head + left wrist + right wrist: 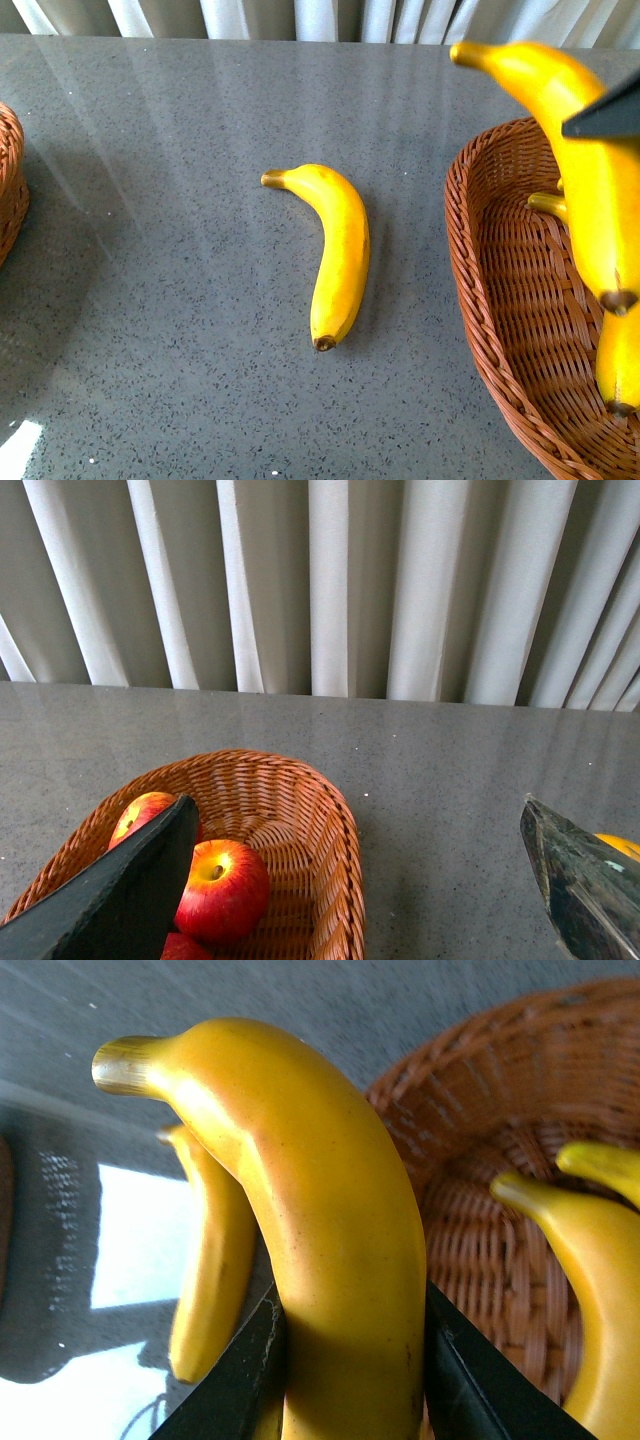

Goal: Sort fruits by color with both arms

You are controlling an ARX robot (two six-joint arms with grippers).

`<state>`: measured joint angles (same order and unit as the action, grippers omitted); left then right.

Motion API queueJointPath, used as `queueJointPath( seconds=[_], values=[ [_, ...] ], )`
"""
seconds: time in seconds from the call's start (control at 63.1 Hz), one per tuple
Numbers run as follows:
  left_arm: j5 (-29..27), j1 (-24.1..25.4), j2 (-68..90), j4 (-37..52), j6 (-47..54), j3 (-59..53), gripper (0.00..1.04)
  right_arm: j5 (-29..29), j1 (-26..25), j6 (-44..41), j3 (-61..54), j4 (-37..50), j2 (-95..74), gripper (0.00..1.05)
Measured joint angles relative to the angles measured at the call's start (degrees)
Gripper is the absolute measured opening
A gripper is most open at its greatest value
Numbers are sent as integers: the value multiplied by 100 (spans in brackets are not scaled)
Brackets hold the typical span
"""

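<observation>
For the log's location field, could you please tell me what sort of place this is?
Probably an indoor lab or demo bench, not a home kitchen: a speckled grey counter, white pleated curtains behind it, and wicker baskets set at either side.

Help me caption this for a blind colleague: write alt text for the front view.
The right gripper holds a yellow banana stem-up over a wicker basket at the right edge, where more bananas already lie. Another banana lies alone on the grey table in the middle, and a second basket shows its rim at far left.
</observation>
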<state>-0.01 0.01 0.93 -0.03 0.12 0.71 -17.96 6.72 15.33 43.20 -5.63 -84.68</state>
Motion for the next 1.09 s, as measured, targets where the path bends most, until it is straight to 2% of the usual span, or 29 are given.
queueJointPath(
  seconds=[0.38, 0.681, 0.792, 0.84, 1.093],
  values=[
    [0, 0, 0, 0, 0, 0, 96, 476, -114, -7, -472, 299, -310, 29],
    [-2, 0, 0, 0, 0, 0, 96, 684, -98, -81, -448, 179, -295, 76],
    [0, 0, 0, 0, 0, 0, 96, 820, 103, -155, -153, -98, -199, 95],
    [0, 0, 0, 0, 0, 0, 96, 881, 229, -192, 48, -232, -190, 97],
    [-2, 0, 0, 0, 0, 0, 96, 1211, 1222, -680, 1650, -835, -870, 96]
  ],
)
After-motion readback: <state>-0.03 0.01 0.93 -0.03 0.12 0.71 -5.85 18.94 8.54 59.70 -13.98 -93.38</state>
